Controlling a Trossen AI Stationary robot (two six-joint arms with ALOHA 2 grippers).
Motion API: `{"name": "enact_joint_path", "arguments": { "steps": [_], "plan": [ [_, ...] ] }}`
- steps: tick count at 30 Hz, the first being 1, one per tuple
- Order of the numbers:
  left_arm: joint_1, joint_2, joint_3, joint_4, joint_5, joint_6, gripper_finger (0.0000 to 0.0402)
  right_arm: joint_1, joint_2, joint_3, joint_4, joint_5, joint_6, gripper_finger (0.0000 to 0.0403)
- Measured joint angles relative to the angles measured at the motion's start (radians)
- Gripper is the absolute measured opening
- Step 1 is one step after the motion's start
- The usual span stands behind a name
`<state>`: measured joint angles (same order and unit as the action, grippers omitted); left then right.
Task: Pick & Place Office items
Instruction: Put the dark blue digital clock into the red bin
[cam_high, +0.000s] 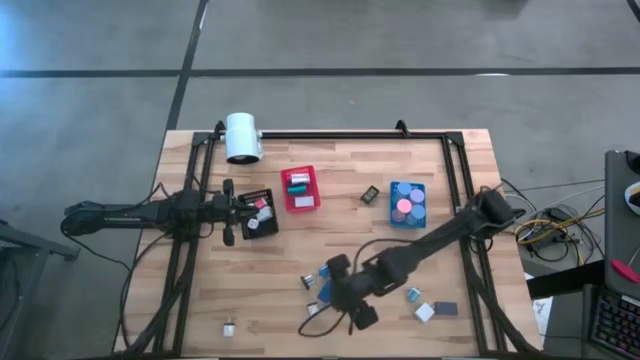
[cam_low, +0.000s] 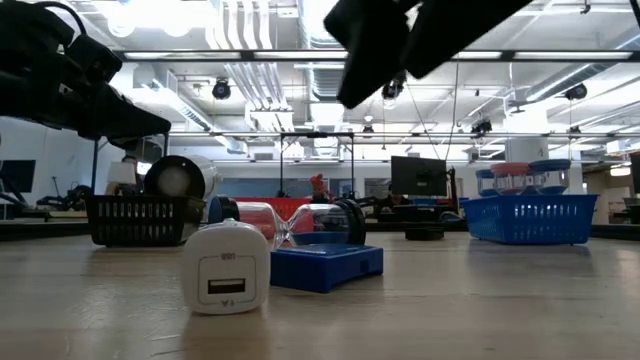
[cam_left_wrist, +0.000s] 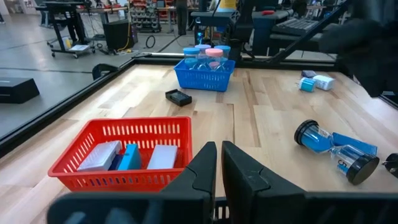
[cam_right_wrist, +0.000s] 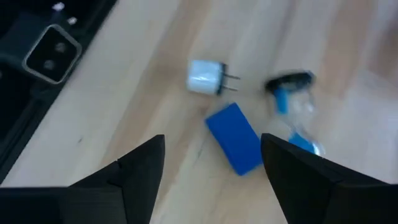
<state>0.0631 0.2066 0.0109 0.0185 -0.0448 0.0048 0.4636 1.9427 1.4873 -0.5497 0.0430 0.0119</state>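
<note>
Right gripper (cam_right_wrist: 211, 174) jaws wide, empty, above blue block (cam_right_wrist: 234, 138); white plug (cam_right_wrist: 204, 77) only clear there. Left gripper (cam_left_wrist: 219, 163) shut over black bin.

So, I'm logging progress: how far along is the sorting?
Done: pieces already sit in the red bin, blue bin and black bin. In hand: nothing; the right tool hovers open over a blue block. Left: the white plug, hourglass and other loose pieces.
</note>
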Motion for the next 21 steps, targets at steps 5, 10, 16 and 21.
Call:
{"name": "enact_joint_path", "arguments": {
  "steps": [5,10,16,21],
  "plan": [
    [0.000,0.000,0.000,0.000,0.000,0.000,0.0028,-0.041,0.080,0.084,-0.086,-0.012,-0.074,0.0241],
    [0.000,0.000,0.000,0.001,0.000,0.000,0.0028,-0.093,0.131,0.095,-0.074,-0.104,-0.138,0.0232],
    [0.000,0.001,0.000,-0.012,0.000,0.000,0.0028,-0.105,0.152,0.096,-0.072,-0.154,-0.253,0.0231],
    [0.000,0.002,0.000,-0.012,0.000,-0.001,0.0028,-0.119,0.153,0.095,-0.066,-0.152,-0.282,0.0231]
  ]
}}
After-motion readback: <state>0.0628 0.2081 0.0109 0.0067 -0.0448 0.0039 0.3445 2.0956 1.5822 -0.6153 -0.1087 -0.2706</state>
